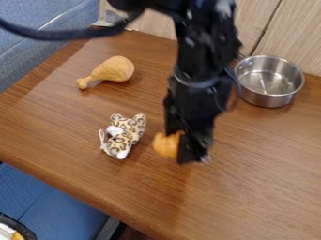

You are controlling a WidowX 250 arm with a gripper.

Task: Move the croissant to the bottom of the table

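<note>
The black gripper (188, 149) hangs down over the middle of the table, right of the leopard-print plush. Against its left side is the orange-brown croissant (165, 145), with its right part hidden by the gripper. Whether the croissant rests on the wood or is held just above it, I cannot tell. The brown wooden table (251, 187) runs down to a front edge at the lower left.
Left of the croissant lies the spotted plush toy (127, 133). A toy drumstick (111, 71) is at the upper left. A round metal pot (270, 99) stands at the upper right, close to the wooden wall panel (297, 41).
</note>
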